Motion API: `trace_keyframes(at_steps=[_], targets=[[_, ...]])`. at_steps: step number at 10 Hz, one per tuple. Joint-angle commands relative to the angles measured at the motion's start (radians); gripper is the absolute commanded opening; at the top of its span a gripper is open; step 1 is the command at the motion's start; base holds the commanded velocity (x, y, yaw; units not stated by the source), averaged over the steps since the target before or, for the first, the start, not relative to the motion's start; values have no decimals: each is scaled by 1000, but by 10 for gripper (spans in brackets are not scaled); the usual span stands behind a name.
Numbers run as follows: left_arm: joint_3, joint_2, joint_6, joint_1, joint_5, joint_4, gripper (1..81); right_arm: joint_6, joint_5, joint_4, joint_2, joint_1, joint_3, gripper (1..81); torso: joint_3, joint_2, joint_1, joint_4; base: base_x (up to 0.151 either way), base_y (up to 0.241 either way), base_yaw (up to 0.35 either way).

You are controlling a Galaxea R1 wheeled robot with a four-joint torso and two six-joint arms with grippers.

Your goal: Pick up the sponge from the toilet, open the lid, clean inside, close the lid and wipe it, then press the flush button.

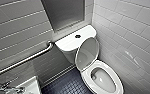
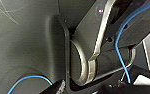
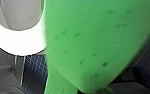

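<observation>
The bright green sponge looms very close in the right wrist view, and my right gripper is shut on it. Beside it shows the toilet's white rim. In the head view the lid stands raised, leaning back toward the tank. The white seat ring lies down around the open bowl. The small dark flush button sits in the middle of the white tank cover. My left gripper is open and holds nothing.
A metal grab bar runs along the grey tiled wall on the left. A white fixture sits at the lower left. Dark blue floor tiles lie before the toilet, and a tiled wall stands close on its right.
</observation>
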Motion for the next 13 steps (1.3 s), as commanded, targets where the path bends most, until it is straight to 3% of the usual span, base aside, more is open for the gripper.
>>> trace_keyframes(at_steps=[1, 4, 7, 8, 10, 13], targets=[[16, -4, 4, 36, 77, 8, 811, -2, -1, -8, -132, -47, 145, 10, 0, 0, 0, 0, 0, 0, 0], [16, -3, 4, 36, 75, 9, 811, -34, 3, -30, -186, -78, 291, 10, 0, 0, 0, 0, 0, 0, 0], [14, -1, 4, 36, 75, 9, 811, -34, -30, -25, -282, 98, 455, 10, 0, 0, 0, 0, 0, 0, 0], [13, -1, 4, 36, 75, 9, 811, -27, -95, -21, -283, 186, 478, 10, 0, 0, 0, 0, 0, 0, 0], [13, -4, 4, 36, 74, 8, 811, -22, -259, -14, -181, 331, 452, 10, 0, 0, 0, 0, 0, 0, 0], [13, -6, 4, 36, 74, 8, 811, 24, -400, -14, 47, 465, 321, 10, 0, -1, -2, 0, 0, 0, 0]])
